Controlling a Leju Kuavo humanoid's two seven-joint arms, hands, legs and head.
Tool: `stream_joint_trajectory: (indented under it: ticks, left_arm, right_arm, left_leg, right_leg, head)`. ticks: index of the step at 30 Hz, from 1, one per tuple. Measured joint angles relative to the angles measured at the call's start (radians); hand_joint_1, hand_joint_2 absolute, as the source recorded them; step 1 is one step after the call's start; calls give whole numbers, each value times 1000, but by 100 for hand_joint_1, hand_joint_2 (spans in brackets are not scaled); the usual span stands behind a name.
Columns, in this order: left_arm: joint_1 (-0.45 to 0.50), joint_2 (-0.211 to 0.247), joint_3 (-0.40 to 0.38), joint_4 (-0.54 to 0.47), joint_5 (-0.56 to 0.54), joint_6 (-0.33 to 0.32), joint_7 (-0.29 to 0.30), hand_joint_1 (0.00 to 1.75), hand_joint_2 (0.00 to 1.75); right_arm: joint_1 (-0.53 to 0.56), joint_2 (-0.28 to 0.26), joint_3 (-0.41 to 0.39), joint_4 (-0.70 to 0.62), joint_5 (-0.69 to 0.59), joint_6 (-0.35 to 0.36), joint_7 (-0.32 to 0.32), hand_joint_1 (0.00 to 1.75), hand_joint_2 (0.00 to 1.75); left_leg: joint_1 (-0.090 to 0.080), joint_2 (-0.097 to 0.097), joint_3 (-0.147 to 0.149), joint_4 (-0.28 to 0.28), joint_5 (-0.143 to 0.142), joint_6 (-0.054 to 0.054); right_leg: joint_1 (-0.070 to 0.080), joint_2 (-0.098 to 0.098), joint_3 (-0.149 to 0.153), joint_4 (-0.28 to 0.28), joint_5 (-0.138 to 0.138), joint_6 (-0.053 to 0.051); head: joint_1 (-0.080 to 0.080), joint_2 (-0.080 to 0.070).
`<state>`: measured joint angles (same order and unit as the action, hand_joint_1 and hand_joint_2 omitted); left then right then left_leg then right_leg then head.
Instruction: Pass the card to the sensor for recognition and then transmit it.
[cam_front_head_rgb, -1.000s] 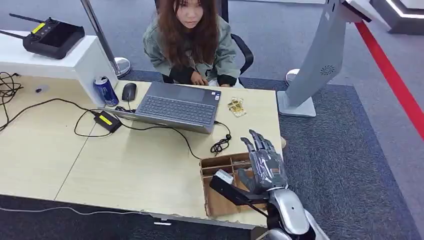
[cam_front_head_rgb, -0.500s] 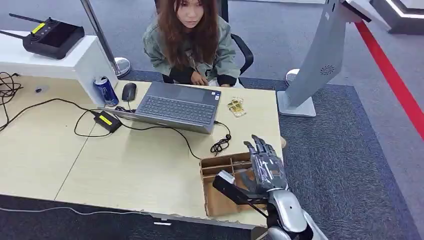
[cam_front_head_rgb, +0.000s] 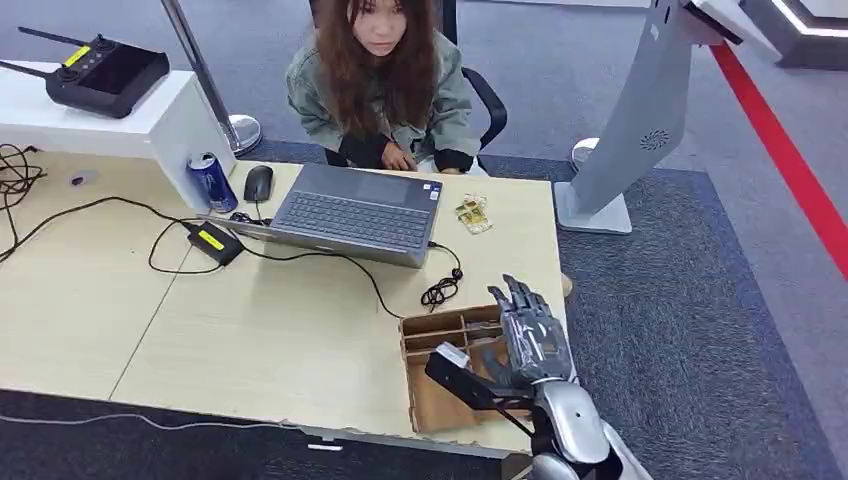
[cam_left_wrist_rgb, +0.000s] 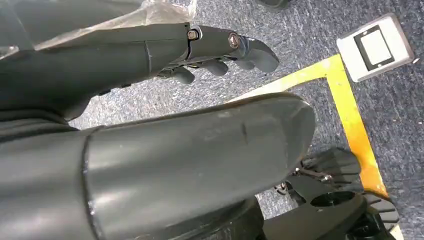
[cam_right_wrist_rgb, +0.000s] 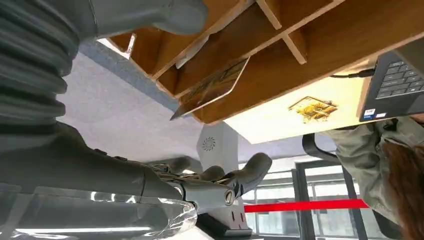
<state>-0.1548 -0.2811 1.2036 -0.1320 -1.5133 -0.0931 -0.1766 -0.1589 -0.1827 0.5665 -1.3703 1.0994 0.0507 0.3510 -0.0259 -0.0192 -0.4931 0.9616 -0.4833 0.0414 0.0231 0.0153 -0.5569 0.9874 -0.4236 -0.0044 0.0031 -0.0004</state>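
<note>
The card (cam_right_wrist_rgb: 210, 89) is seen leaning on edge in a compartment of the wooden tray (cam_front_head_rgb: 425, 335), just beyond the thumb side of the right hand (cam_front_head_rgb: 530, 335). Its long axis is laid along the divider. The right hand is held released, fingers spread, grasping nothing. The left hand (cam_left_wrist_rgb: 210, 47), hung over carpet, is far off and holds nothing. The card is thin, flat and glossy.
</note>
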Motion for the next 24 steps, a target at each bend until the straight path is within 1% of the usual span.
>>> stream_joint_trajectory:
  ticks: [4, 11, 19, 24]
  left_arm:
    - [0, 0, 0, 0, 0, 0, 0, 0, 0]
    - [0, 0, 0, 0, 0, 0, 0, 0, 0]
    - [0, 0, 0, 0, 0, 0, 0, 0, 0]
    - [0, 0, 0, 0, 0, 0, 0, 0, 0]
  right_arm:
    - [0, 2, 0, 3, 0, 0, 0, 40, 175]
    - [-1, 5, -2, 8, 0, -4, 0, 49, 175]
    - [-3, 6, -11, 17, 5, -12, -1, 63, 175]
    - [-3, 11, -17, 23, 6, -13, -5, 68, 175]
  left_leg:
    - [0, 0, 0, 0, 0, 0]
    - [0, 0, 0, 0, 0, 0]
    - [0, 0, 0, 0, 0, 0]
    - [0, 0, 0, 0, 0, 0]
  right_leg:
    - [0, 0, 0, 0, 0, 0]
    - [0, 0, 0, 0, 0, 0]
    - [0, 0, 0, 0, 0, 0]
    - [0, 0, 0, 0, 0, 0]
  head:
    - [0, 0]
    - [0, 0]
    - [0, 0]
    - [0, 0]
